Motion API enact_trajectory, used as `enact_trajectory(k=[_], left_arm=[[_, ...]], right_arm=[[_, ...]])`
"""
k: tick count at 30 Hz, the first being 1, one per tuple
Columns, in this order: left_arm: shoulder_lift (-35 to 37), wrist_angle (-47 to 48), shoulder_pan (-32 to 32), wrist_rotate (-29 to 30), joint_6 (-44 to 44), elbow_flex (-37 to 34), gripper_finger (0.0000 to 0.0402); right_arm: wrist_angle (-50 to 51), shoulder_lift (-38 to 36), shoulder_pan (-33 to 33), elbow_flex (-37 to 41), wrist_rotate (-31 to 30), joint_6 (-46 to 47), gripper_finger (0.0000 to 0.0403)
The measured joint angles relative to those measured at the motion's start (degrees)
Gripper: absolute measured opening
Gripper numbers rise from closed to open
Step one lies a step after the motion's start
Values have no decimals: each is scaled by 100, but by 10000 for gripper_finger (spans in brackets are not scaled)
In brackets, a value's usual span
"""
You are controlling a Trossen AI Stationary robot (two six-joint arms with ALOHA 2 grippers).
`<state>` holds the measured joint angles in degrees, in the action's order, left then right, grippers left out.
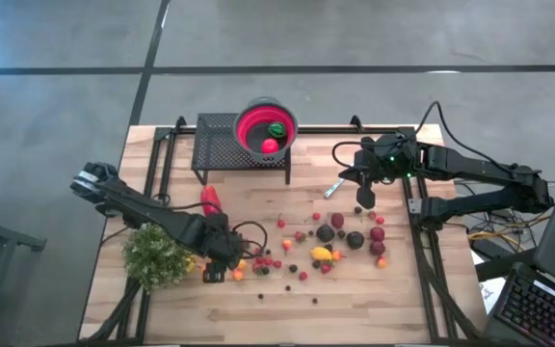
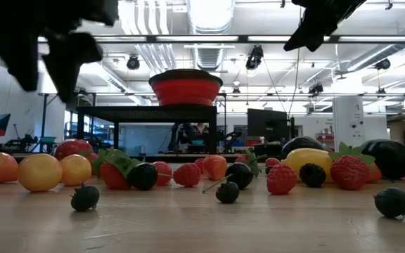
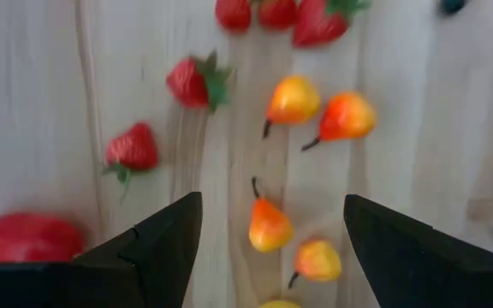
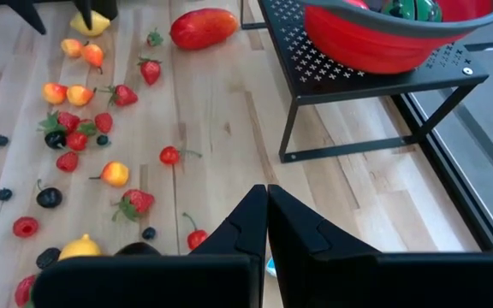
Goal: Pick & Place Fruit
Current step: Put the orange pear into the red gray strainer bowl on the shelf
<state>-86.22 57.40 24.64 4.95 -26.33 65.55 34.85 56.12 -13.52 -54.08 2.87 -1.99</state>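
Note:
Small toy fruits [image 1: 323, 253] in red, yellow, orange and dark colours lie scattered over the wooden table, with a larger red piece [image 1: 209, 200] at the left. My left gripper [image 1: 218, 265] points down, open, over a group of small orange-yellow pears [image 3: 269, 227]. One finger stands on each side of them without touching. My right gripper [image 1: 365, 198] hangs shut and empty above the table, right of the stand. A red bowl [image 1: 254, 123] on a black mesh stand [image 1: 215, 145] holds a green piece [image 1: 276, 128] and a red piece [image 1: 270, 146].
A bushy green plant [image 1: 154, 255] stands close beside the left arm at the table's left. A small blue-and-white strip lies near the right gripper. The stand's legs [image 4: 285, 137] rest on the far half of the table. Bare wood [image 1: 355, 299] runs along the near edge.

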Motion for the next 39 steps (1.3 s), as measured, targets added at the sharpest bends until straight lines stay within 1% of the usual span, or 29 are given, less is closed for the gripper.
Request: enact_trajectory(k=[4,6,8,12,17,27,34,39], left_arm=[[-2,-50,0,-18,-220,-300,289],[-1,-84,0,-117,-294,-440,289],[-1,-254,0,-167,-385,-580,289],[-2,-716,-2,-452,-440,-852,289],[-2,-1087,-2,-539,-566,-1116,289],[-2,-1139,-2,-557,-729,-1376,289],[-2,-1642,-2,-603,-871,-1781,289],[-2,-1750,-2,-601,-901,-1963,289]], right_arm=[[-26,0,-1,0,0,-14,8],[-68,0,-2,0,0,-14,8],[-75,0,-1,0,0,-14,8],[-76,0,-1,0,0,-8,8],[-76,0,0,0,0,8,8],[-95,0,1,98,-2,-5,8],[-107,0,-2,103,-2,-51,8],[-116,0,1,105,-2,-58,8]])
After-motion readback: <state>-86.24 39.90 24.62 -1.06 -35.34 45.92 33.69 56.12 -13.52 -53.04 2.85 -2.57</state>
